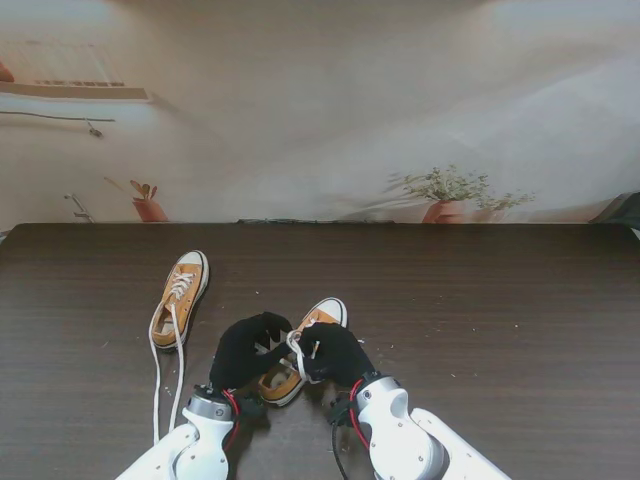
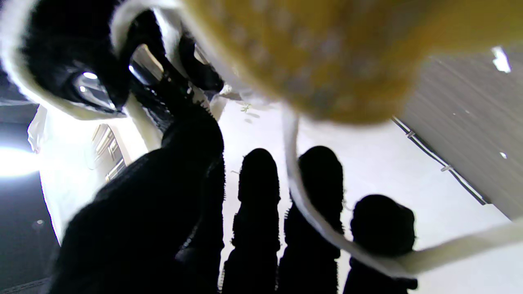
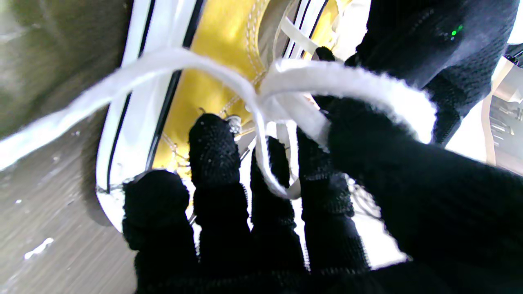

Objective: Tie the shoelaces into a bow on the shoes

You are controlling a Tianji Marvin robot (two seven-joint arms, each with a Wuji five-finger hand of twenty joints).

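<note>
Near shoe (image 1: 300, 355) at table (image 1: 500, 330) center-front, toe pointing 1 o'clock, white laces (image 1: 294, 345) looped over it. Right hand (image 1: 335, 352) part open, a lace loop draped over fingers and thumb. Left hand (image 1: 250, 348) at its 9 o'clock, lace across fingers (image 2: 257, 183); grip can't tell. Second shoe (image 1: 181, 296) at 10 o'clock, laces loose.

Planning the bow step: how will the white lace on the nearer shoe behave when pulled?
Probably floppy: the lace curves limply over the right hand. Its fuzzy weave likely grips the gloves. The shoe looks light and might slide if the lace is tugged.
</note>
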